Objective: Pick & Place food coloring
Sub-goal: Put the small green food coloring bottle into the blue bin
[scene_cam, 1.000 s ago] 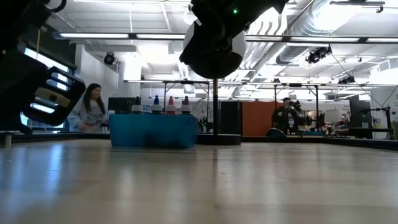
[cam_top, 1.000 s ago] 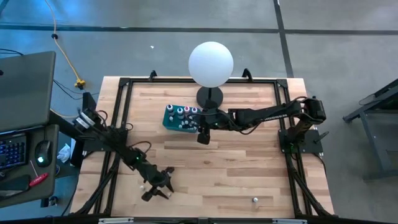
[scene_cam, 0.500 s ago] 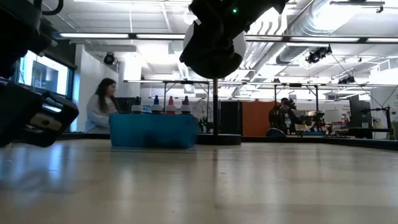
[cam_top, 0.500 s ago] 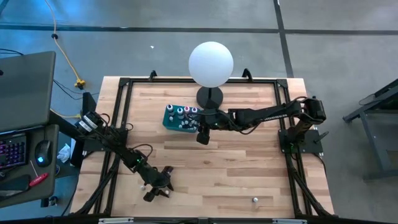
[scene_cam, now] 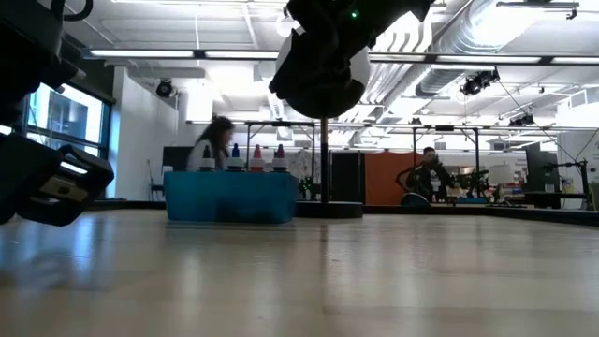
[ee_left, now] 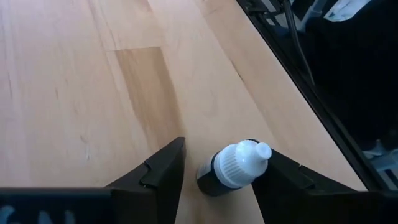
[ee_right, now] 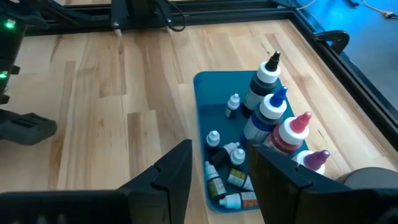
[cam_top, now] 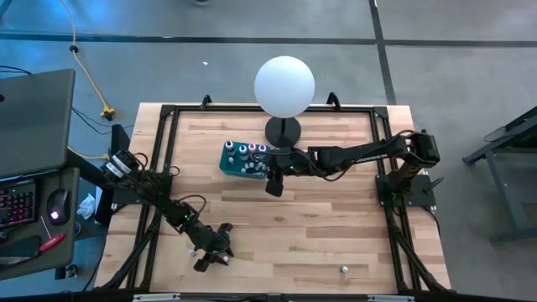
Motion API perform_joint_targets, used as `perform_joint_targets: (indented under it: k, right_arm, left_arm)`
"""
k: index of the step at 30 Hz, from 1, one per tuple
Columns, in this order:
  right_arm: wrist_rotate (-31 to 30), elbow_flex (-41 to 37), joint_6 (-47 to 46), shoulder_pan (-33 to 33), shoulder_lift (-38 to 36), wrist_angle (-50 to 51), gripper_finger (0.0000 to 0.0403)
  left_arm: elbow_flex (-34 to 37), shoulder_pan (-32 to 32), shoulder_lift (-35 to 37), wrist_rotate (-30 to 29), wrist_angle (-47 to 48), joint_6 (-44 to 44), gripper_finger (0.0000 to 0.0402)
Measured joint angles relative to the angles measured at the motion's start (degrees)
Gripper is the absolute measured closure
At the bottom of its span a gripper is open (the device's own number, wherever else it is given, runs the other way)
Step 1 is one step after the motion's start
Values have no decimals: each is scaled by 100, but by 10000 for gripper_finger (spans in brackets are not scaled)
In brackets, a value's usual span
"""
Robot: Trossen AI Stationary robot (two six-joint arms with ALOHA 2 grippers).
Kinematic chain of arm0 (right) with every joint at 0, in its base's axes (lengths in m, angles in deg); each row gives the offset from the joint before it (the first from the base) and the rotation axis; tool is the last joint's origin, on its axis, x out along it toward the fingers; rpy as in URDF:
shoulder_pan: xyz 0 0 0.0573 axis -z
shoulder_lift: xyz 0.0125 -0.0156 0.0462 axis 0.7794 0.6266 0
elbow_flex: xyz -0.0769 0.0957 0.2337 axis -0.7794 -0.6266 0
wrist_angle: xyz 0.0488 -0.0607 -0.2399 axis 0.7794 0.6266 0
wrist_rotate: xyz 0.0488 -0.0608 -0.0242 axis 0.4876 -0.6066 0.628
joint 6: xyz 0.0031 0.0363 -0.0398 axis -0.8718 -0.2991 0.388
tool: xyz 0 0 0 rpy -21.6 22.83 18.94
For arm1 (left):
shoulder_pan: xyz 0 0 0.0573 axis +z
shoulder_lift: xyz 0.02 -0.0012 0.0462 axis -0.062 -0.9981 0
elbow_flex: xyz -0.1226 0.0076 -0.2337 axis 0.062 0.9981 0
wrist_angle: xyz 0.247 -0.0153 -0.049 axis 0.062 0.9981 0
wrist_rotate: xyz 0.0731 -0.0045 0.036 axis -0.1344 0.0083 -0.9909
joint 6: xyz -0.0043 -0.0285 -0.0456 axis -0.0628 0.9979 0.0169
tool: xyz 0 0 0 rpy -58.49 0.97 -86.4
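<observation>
Wooden table (ee_left: 74, 93), white-capped dark bottle (ee_left: 231, 168)

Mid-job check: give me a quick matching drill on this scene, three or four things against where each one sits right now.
Things:
1. white-capped bottle
2. teal tray
3. white globe
4. right gripper

Places:
A. at the table's far edge, on a black stand
B. between the left gripper's open fingers
C. holds tall and tiny bottles
D. hovering beside the tray

Pairs: 1-B, 2-C, 3-A, 4-D
</observation>
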Motion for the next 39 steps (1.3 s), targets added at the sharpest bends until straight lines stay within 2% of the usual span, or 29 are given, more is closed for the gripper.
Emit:
perform_joint_targets:
  k: [4, 11, 17, 21, 26, 31, 35, 39]
  right_arm:
    - [15, 0, -15, 0, 0, 22, 258]
    - [14, 0, -7, 0, 0, 26, 258]
    - [12, 0, 323, 1, -116, 31, 258]
    - [-15, 2, 494, 0, -357, 171, 258]
    - [-57, 2, 501, 0, -751, 585, 258]
    - [23, 7, 457, 2, -951, 1127, 258]
    - [246, 7, 419, 0, -912, 1492, 258]
    - [544, 4, 251, 0, -787, 1589, 258]
  left_arm:
    - [0, 2, 0, -30, 18, 7, 262]
    - [2, 2, 4, -251, -2, 31, 346]
    - [14, 26, 236, -1159, -96, 3, 338]
    - [13, 330, 904, -1551, 192, -333, 316]
    - [13, 1186, 2132, -1719, 1400, -943, 318]
    - [9, 2563, 3172, -1787, 2863, -1062, 320]
    - [11, 3673, 3421, -1713, 3433, -1071, 316]
    - [7, 4497, 3269, -1059, 3483, -1129, 311]
